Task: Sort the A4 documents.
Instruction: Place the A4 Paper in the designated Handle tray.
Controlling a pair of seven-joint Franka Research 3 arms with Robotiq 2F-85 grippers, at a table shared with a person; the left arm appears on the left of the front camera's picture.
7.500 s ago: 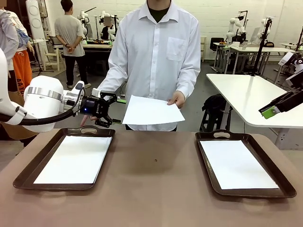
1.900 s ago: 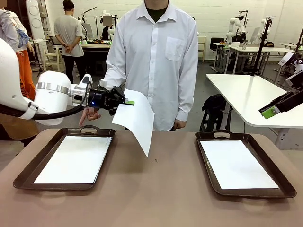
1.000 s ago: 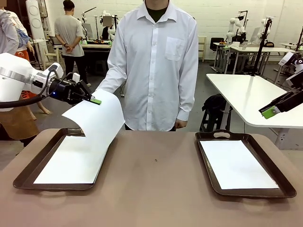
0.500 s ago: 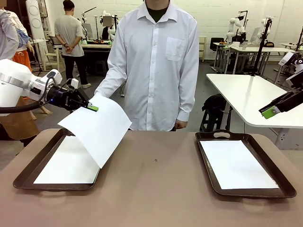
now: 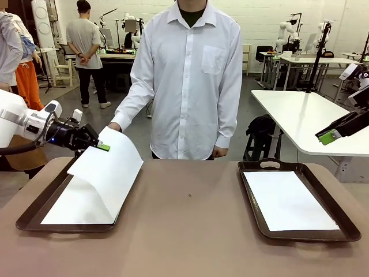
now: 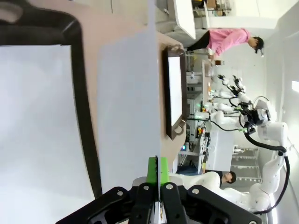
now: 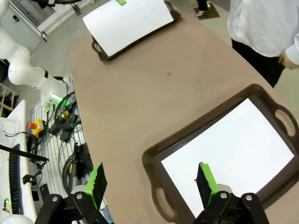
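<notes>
The left hand (image 5: 102, 147), green pads pressed together, is pinching the far edge of a thin white A4 sheet (image 5: 109, 170), which is bowing smoothly down over the dark brown handled tray (image 5: 29, 216) at the counter's (image 5: 190, 231) left edge, its long axis running front to back. The right hand (image 5: 328, 137) is hanging spread above the right tray (image 5: 256, 213), where another flat sheet (image 5: 288, 201) is lying lengthwise.

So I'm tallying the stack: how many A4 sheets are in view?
3: one held by the left hand over the left tray, one in that tray, one in the right tray. More may lie underneath.
</notes>
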